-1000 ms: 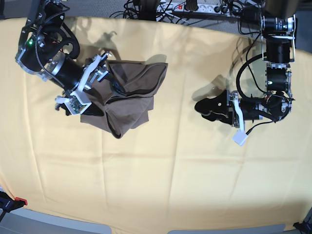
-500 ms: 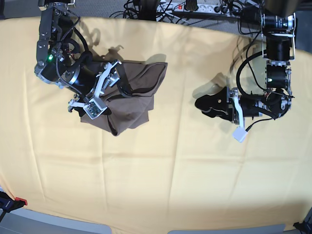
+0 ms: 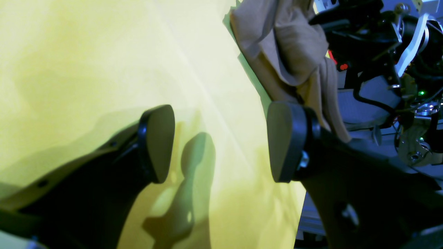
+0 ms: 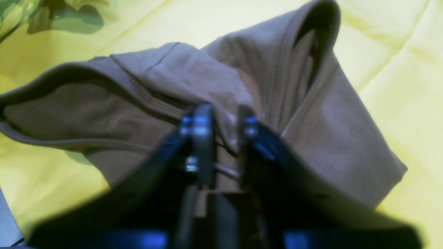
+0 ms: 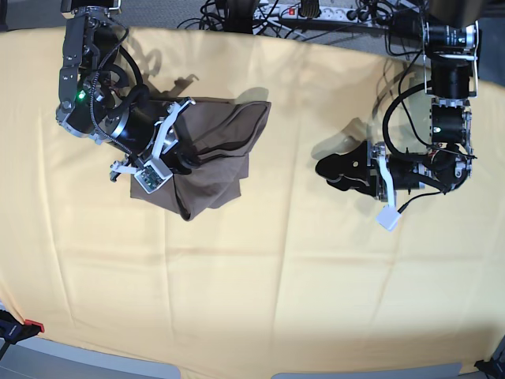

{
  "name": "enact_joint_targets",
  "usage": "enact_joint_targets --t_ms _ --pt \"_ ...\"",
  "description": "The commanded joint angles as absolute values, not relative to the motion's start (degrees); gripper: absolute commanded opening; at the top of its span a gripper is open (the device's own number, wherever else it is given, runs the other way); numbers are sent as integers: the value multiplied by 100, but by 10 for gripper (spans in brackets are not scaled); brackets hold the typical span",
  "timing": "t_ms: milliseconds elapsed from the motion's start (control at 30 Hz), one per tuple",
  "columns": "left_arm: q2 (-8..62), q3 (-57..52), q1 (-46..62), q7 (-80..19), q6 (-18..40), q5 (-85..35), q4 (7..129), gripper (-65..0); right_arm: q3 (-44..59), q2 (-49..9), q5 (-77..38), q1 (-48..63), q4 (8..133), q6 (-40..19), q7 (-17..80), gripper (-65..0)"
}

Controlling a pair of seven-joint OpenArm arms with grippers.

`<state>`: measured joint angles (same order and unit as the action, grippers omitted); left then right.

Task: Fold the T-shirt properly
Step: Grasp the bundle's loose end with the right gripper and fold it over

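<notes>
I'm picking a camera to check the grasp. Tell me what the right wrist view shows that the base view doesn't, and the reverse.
Only the right wrist view: the right end effector closing on a bunched fold of the T-shirt, with seams and a hemmed opening visible.

Only the base view: the whole crumpled shirt's outline, and the left end effector open, apart from the shirt.

Both: the brown shirt lying on the yellow cloth, with the right arm at it.

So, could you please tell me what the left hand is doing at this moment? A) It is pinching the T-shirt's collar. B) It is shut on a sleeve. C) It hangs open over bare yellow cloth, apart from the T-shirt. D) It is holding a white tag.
C: the left hand stands partly open above the yellow cloth, with the T-shirt lying away at the other arm.
</notes>
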<state>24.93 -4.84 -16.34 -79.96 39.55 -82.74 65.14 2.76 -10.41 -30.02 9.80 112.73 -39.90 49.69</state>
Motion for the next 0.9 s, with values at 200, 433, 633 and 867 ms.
enact_joint_targets --t_ms 200,433,633,867 --pt "2574 -506 -1763 -7957 4000 -8453 6600 -215 294 -1015 -3435 860 11340 -4000 4582 -650" --pt "2571 -506 -1763 -7957 4000 -8455 6600 -215 294 -615 -3642 692 11338 -4000 4560 -650" --pt "2574 -506 -1763 -7964 4000 -8451 6600 -215 292 -344 -3597 340 11338 -4000 4560 -650" --pt "2571 -506 -1763 -7975 4000 -8455 6600 -215 268 -73 -3601 -82 11168 -4000 4560 -650"
